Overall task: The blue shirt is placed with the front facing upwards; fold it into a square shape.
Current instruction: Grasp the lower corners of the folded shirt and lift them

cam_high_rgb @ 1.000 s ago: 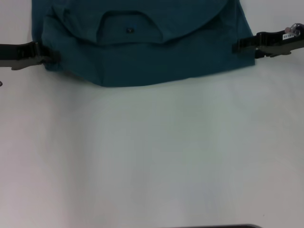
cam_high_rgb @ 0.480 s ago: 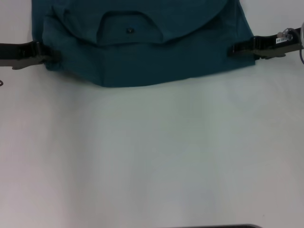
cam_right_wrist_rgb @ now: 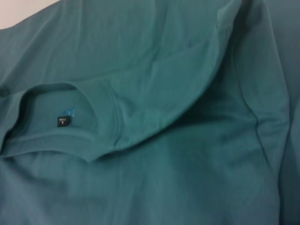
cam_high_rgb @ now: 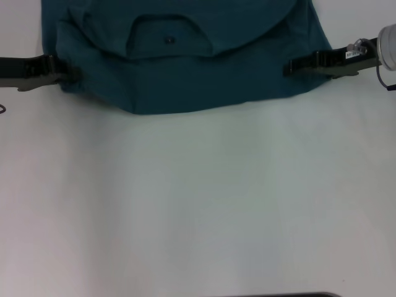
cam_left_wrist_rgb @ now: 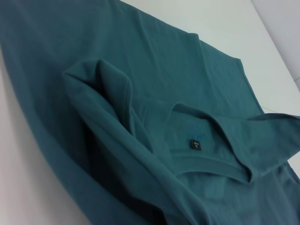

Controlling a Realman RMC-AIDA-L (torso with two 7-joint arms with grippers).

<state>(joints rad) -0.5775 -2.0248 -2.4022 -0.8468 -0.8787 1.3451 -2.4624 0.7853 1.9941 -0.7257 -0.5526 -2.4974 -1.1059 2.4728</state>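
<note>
We have the left gripper [cam_high_rgb: 62,71] and right gripper [cam_high_rgb: 297,66] at opposite edges of the blue shirt [cam_high_rgb: 204,74]; left jaws closed, right jaw state unclear. Uneven pulls could skew our fold.

Both arms reach in level from opposite sides, low and roughly horizontal. Left end effector [cam_high_rgb: 62,73]: tips pointing inward toward the right arm, fingers drawn together. Right end effector [cam_high_rgb: 292,67]: dark and slender, tips pointing inward toward the left arm, jaw state unclear; its pale wrist housing shows at the frame edge.
</note>
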